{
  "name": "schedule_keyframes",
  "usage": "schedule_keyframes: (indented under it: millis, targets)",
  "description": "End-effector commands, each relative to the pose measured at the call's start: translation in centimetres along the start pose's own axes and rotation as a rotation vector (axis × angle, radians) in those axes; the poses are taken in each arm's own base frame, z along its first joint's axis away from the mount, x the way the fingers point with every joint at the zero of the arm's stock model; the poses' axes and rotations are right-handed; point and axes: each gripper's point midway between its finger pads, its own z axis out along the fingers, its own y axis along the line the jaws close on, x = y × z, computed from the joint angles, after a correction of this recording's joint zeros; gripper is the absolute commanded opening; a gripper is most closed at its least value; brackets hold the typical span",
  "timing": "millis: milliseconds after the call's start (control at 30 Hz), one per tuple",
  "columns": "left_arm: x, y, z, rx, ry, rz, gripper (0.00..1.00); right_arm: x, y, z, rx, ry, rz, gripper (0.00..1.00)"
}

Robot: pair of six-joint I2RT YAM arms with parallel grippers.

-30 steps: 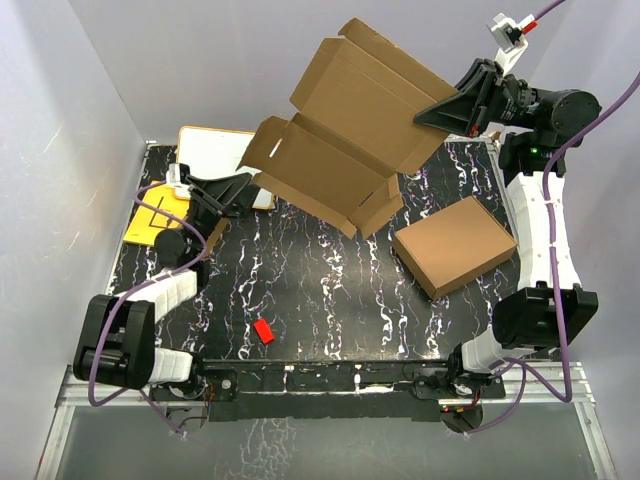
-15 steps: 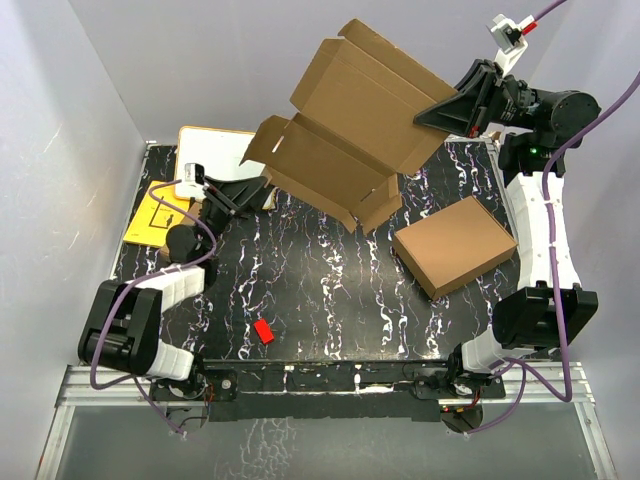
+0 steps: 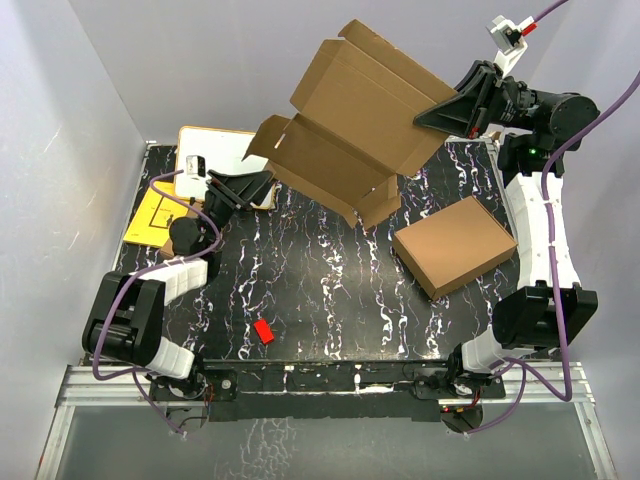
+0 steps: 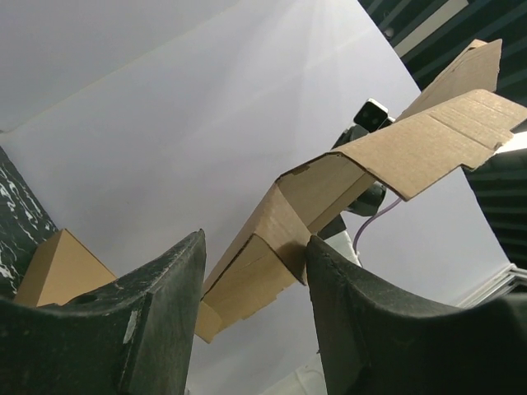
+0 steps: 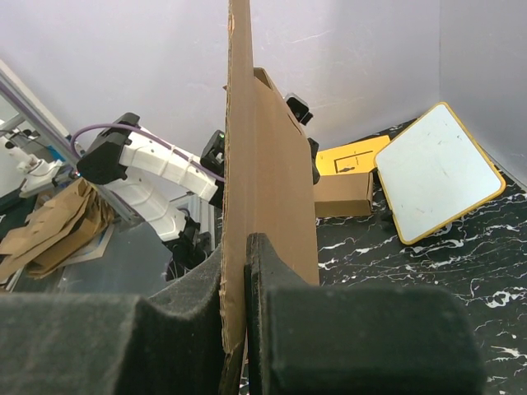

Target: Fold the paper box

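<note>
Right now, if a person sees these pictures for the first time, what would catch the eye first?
The large unfolded paper box hangs in the air over the far side of the table, pinched at its right edge by the right hand. The open left hand points up toward its lower left flap. A closed brown box lies on the table at the right.
</note>
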Motion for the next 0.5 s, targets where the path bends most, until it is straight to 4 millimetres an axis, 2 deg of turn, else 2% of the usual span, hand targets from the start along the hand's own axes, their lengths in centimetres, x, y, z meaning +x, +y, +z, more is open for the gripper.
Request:
schedule_keyframes:
  millis: [0, 267, 467]
  targets:
    - [-0.16, -5.68, 0.49, 0.236, -0.012, 0.215, 0.5, -1.27, 1.81, -0.06, 0.005, -0.045, -0.06, 0.08]
    - [-0.57, -6.32, 0.62, 0.257, -0.043, 0.319, 0.5, -1.21, 1.93, -0.04, 0.003, -0.046, -0.057, 0.08]
    - [-1.08, -6.12, 0.98, 0.254, -0.063, 0.309, 0.49, -1.17, 2.0, -0.06, 0.003, -0.047, -0.054, 0.08]
